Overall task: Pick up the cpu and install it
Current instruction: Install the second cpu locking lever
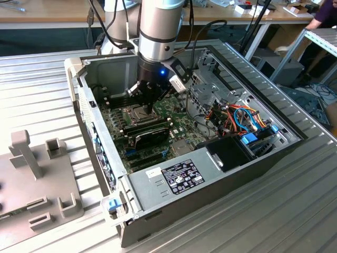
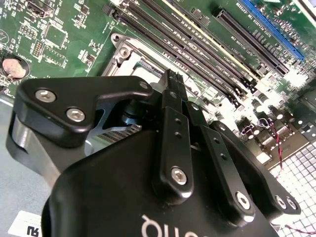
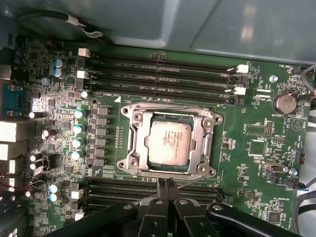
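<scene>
Ribbed metal table w/ open PC case on it, grey fixture block beside.

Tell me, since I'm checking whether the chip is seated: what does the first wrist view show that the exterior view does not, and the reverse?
The first wrist view alone gives the cpu lying flat inside the socket frame, with the gripper beside the socket, fingers together and holding nothing. The exterior view alone gives the whole open computer case, the arm reaching down into it, and the grey fixture at the exterior view's left. Both share the green motherboard and its memory slots.
</scene>
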Controlling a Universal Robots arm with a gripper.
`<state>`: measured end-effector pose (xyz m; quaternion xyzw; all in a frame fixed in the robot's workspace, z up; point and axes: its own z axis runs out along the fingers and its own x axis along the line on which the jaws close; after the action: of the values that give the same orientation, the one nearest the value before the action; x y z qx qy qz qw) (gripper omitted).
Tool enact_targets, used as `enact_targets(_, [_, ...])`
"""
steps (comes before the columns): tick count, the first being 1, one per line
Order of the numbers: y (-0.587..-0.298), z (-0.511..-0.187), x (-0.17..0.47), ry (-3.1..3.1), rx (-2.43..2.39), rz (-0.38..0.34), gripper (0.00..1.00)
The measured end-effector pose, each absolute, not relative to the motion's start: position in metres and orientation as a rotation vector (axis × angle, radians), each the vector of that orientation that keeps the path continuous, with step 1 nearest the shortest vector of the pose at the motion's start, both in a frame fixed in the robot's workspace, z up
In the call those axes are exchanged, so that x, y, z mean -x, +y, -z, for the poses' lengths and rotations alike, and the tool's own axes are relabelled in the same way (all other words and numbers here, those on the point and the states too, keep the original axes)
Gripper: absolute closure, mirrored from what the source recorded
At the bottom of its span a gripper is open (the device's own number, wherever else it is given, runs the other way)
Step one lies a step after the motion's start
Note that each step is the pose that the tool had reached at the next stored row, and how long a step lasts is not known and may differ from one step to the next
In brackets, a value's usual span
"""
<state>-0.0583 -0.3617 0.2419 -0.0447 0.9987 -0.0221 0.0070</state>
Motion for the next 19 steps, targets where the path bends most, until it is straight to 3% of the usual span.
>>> enact_targets(19, [-0.362,-0.239,0.076,3.124,0.14,0.069,0.89])
